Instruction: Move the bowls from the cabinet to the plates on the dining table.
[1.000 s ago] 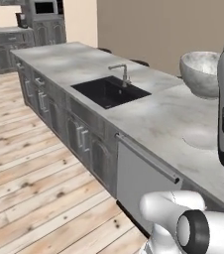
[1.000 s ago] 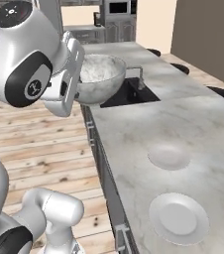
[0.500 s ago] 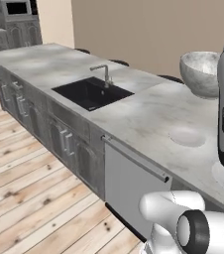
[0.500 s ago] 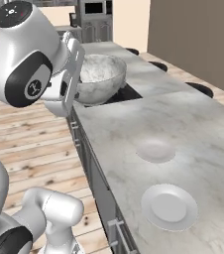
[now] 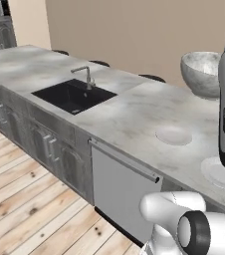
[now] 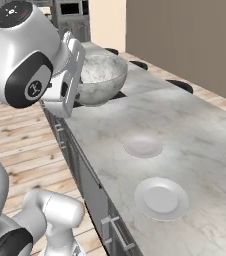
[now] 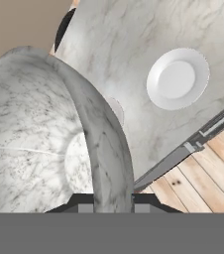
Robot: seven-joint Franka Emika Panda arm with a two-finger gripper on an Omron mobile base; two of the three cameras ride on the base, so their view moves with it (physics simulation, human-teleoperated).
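Observation:
My gripper (image 7: 113, 201) is shut on the rim of a pale grey-white marbled bowl (image 7: 34, 134), which it carries in the air over the dining table (image 6: 195, 130). The same bowl (image 6: 101, 76) hangs beside the white hand (image 6: 71, 75) above the table's near edge, and sits high on the right in the left base view (image 5: 201, 72). Two flat pale plates lie on the marble: one (image 6: 143, 146) almost blends with the top, the other (image 6: 161, 198) is whiter and closer to the base. The bowl's rim partly covers the pale plate (image 7: 116, 110); the white plate (image 7: 177, 78) shows whole. The cabinet is out of view.
A black sink (image 5: 72, 94) with a faucet (image 5: 84, 74) is set into the table further left. Dark round stools (image 6: 180, 85) stand along its far side. Grey drawer fronts and a panel (image 5: 119, 184) face the wood floor (image 5: 25, 219).
The whole picture has shifted as the base turns to the right: sink and plates have slid leftward. The bowl stays held in the same pose.

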